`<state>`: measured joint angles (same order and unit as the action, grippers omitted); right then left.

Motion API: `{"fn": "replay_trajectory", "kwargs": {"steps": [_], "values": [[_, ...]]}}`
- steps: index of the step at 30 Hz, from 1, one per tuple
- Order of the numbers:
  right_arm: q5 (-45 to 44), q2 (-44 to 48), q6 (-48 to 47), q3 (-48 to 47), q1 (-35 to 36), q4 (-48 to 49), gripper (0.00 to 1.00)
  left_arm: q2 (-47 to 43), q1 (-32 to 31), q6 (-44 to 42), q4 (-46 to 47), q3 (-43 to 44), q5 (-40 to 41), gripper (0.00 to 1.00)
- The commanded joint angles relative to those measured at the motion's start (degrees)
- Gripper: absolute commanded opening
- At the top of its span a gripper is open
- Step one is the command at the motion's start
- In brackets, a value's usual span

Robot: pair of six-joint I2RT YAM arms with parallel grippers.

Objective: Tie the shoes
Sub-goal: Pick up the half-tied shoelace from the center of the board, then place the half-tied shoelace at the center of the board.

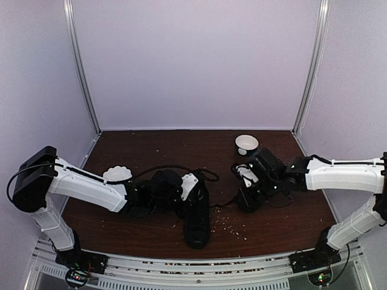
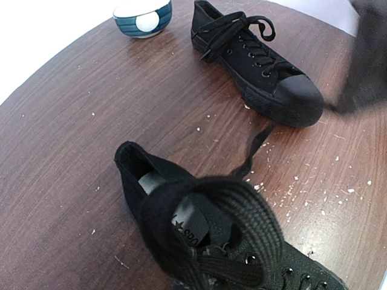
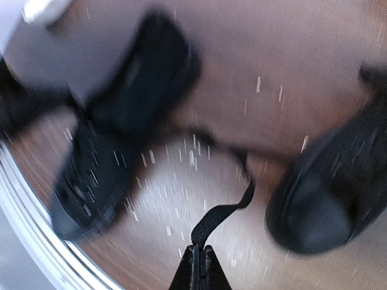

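Two black shoes lie on the table. The near shoe (image 1: 197,216) (image 2: 140,175) sits under my left gripper (image 1: 162,187), which is shut on a loop of its lace (image 2: 242,211), held up close to the left wrist camera; its fingers are hidden there. A free strand of lace (image 2: 254,145) (image 3: 221,214) runs off toward the right. My right gripper (image 1: 237,199) (image 3: 199,249) is shut on that strand's end. The other shoe (image 2: 257,57) (image 3: 323,199), with its laces in a bow, lies mostly under the right arm in the top view.
A white bowl (image 1: 246,144) with a blue outside (image 2: 143,15) stands at the back right. Another white bowl (image 1: 117,175) sits beside the left arm. White crumbs (image 1: 233,225) are scattered on the brown table (image 1: 139,151). Metal rails edge the near side.
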<state>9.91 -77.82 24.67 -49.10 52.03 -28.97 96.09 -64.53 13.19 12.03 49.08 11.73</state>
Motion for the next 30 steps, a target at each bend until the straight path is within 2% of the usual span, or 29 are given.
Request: {"fn": "replay_trajectory", "kwargs": {"steps": [1,8,15,20,22,26,30], "values": [[8.3,-4.6,-4.3,-11.0,-5.6,10.0,0.00,-1.6,0.4,-0.6,2.7,-0.5,-0.2,0.00],[17.4,-22.1,-0.2,-30.4,-5.9,17.6,0.00,-1.1,0.3,-0.8,1.7,0.2,0.2,0.00],[17.8,-29.5,2.1,-38.8,-2.0,18.9,0.00,-1.0,0.2,-0.9,1.6,0.4,0.4,0.00],[15.4,-28.3,2.1,-37.4,-2.0,19.2,0.30,-0.5,0.1,-0.9,1.1,1.0,0.2,0.00],[14.5,-27.2,1.4,-36.9,-2.2,18.6,0.38,-0.4,0.1,-1.0,0.9,1.1,0.1,0.00],[15.4,-24.4,0.3,-34.2,-3.7,18.5,0.44,-0.4,0.1,-1.0,0.9,1.1,0.1,0.00],[23.7,-18.5,-3.0,-24.1,-6.5,25.2,0.48,-0.4,0.1,-1.1,1.1,1.0,-0.1,0.00]]}}
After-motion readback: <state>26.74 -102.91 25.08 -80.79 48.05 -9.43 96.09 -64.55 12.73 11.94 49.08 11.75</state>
